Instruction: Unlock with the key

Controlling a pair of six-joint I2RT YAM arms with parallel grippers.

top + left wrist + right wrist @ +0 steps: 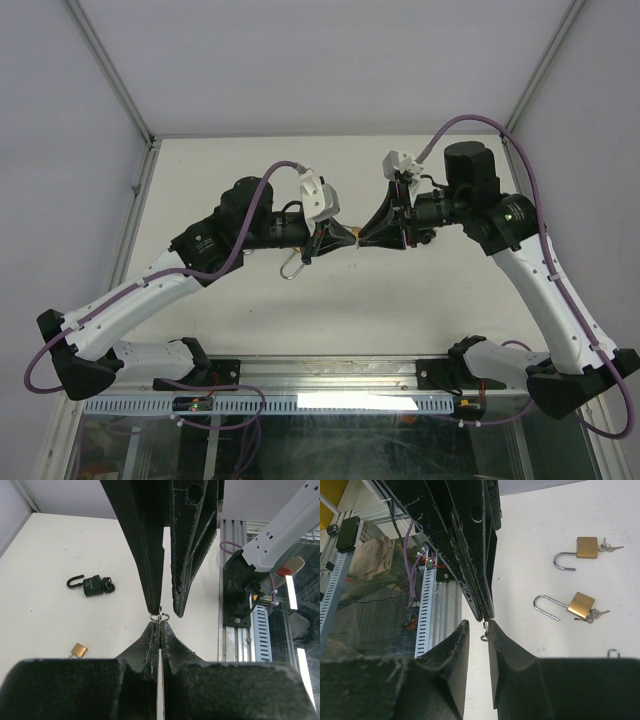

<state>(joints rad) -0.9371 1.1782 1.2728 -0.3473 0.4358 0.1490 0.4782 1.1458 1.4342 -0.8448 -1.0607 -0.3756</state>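
Note:
My left gripper [345, 237] and right gripper [366, 238] meet tip to tip above the middle of the table. The left gripper [161, 625] is shut on a thin key; only its small metal key ring [161, 616] sticks out past the tips. The right gripper [478, 623] is open, with its fingers on either side of that ring [484, 631], and the ring lies against one finger. Two brass padlocks [581, 605] [586, 547] lie on the table with open shackles and keys in them. A black padlock [93, 586], also open, lies on the table.
A small brass padlock [78, 650] lies near the black one. A brass padlock's shackle [292, 268] shows under the left arm. An aluminium rail [300, 375] runs along the near table edge. White walls enclose the table on the other sides.

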